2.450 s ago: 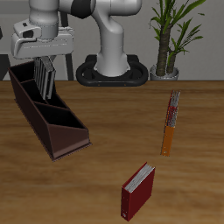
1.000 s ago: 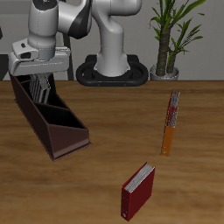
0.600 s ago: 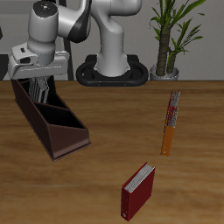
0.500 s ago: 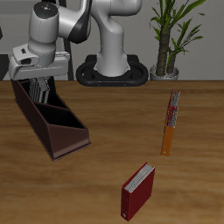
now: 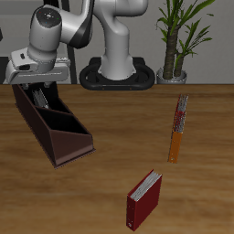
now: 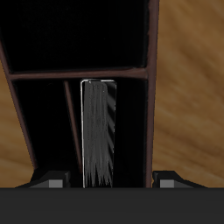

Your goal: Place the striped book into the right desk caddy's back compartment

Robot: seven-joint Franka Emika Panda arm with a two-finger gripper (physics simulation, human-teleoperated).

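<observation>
Pincer: two-finger gripper [image 5: 40, 92] hangs low over the far end of the long dark brown open-topped right desk caddy [image 5: 53, 123]; fingertips dip below the rim.
Grip state: cannot tell. The wrist view shows only the two finger bases flanking the book, and contact is hidden.
Task thing: thin grey striped book [image 6: 105, 131] with fine black-and-white lines stands on edge directly under the gripper, inside the caddy's walls.
Compartment: the book sits in the back compartment [image 5: 33, 94], one of the two narrow middle sections, side by side between the end sections.
Key relation: the book lies straight below the pincer, long axis running along the caddy's length, roughly 11 to 5 o'clock on the table in the exterior view.
Clearance: book appears apart from both side walls, closer to none clearly.
Judgement: placement looks nearly complete; the next move probably calls for a release, if not yet made, and a straight vertical retreat.
Risk: a sideways exit could tip the book against the divider.
Bystanders: red book with white page edges [image 5: 144, 198] at 5 o'clock, long orange-and-red thin book [image 5: 177, 128] at 3 o'clock, both well apart.
</observation>
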